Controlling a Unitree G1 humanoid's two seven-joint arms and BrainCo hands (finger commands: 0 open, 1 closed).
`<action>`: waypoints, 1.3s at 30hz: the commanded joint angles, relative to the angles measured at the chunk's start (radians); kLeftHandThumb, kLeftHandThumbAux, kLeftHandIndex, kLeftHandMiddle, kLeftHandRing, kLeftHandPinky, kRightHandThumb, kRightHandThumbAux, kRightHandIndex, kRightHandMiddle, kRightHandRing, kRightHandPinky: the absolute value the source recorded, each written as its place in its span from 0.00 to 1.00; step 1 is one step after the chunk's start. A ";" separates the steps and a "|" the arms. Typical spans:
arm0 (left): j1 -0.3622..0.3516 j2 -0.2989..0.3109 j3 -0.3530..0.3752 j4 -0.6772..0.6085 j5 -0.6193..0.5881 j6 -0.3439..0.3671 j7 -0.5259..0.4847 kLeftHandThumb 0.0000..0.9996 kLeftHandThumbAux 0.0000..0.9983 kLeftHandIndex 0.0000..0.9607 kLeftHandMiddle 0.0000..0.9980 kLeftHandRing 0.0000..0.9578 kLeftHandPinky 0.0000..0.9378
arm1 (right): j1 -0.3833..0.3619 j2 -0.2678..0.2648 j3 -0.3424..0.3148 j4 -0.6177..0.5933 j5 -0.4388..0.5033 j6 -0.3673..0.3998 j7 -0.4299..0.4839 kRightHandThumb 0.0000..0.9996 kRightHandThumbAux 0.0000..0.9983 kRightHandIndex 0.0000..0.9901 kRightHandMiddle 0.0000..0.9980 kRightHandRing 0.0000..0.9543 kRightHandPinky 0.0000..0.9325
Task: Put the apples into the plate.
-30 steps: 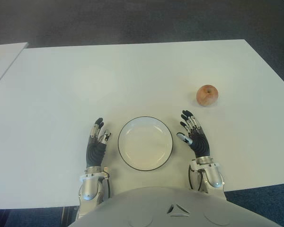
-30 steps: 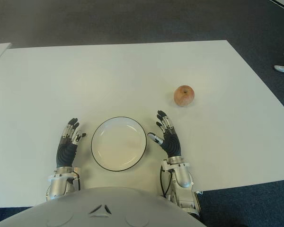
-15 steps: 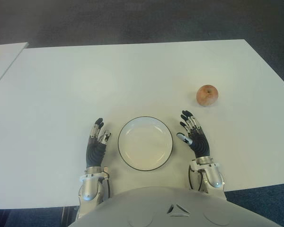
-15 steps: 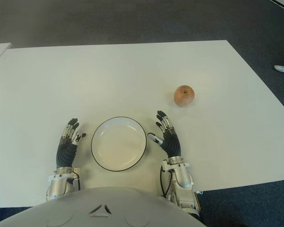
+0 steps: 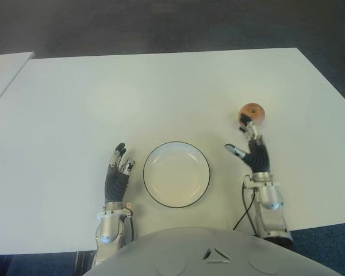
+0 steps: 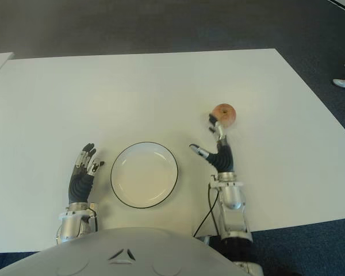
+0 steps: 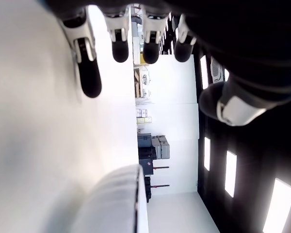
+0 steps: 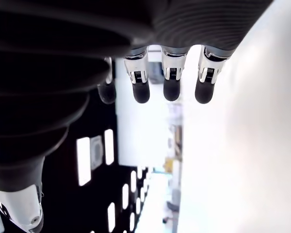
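right robot hand [image 5: 251, 148] reaches fingers spread toward the apple [image 5: 252, 113] just ahead — ready to grasp; plate [image 5: 176, 174] waits beside it; left robot hand [image 5: 118, 172] idle, open.

1 apple [image 5: 252, 112], 1 plate [image 5: 176, 174]

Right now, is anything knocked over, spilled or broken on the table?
No, nothing stands out. The apple sits whole on the white table, the plate lies flat and empty, and the right hand reaches open toward the apple. The left hand shows left of the plate.
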 commanded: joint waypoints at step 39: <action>-0.035 0.017 0.018 0.155 -0.028 -0.070 -0.017 0.03 0.49 0.00 0.00 0.00 0.00 | -0.674 -0.417 0.237 0.560 -0.771 0.191 -0.569 0.33 0.43 0.04 0.03 0.00 0.00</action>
